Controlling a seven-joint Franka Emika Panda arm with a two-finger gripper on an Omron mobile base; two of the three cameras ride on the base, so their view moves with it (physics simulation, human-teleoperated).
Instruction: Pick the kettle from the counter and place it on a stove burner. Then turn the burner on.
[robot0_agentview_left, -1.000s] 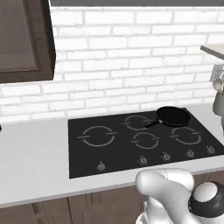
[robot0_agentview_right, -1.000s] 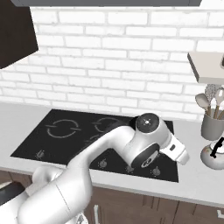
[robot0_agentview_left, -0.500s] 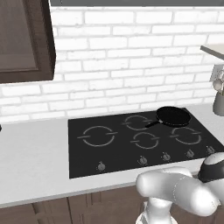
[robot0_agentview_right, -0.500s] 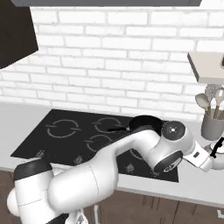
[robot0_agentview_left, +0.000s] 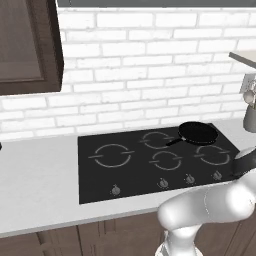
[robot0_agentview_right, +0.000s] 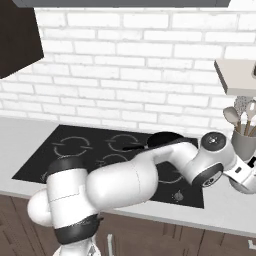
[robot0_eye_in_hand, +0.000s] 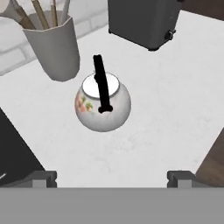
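The kettle (robot0_eye_in_hand: 103, 105) is small, round and white with a floral patch and a black handle arching over its lid. It stands upright on the pale counter (robot0_eye_in_hand: 166, 100), right of the cooktop. My gripper (robot0_eye_in_hand: 111, 177) hovers above it, open, with its fingertips (robot0_eye_in_hand: 41, 177) wide apart and nothing between them. From the right base camera my hand is over the kettle (robot0_agentview_right: 246, 187) at the far right edge. The largest stove burner ring (robot0_agentview_left: 112, 155) lies at the left of the black cooktop (robot0_agentview_left: 95, 185) and is bare.
A black frying pan (robot0_agentview_left: 198, 132) sits on the rear right burner. A grey utensil holder (robot0_eye_in_hand: 54, 48) stands close beside the kettle, and a dark toaster (robot0_eye_in_hand: 142, 22) is further along. Knobs (robot0_agentview_left: 115, 189) line the cooktop's front edge. A shelf (robot0_agentview_right: 237, 75) hangs above.
The arm has swung right, from above the cooktop's front edge to over the counter beside the stove. The gripper stayed open. The kettle and pan have not moved.
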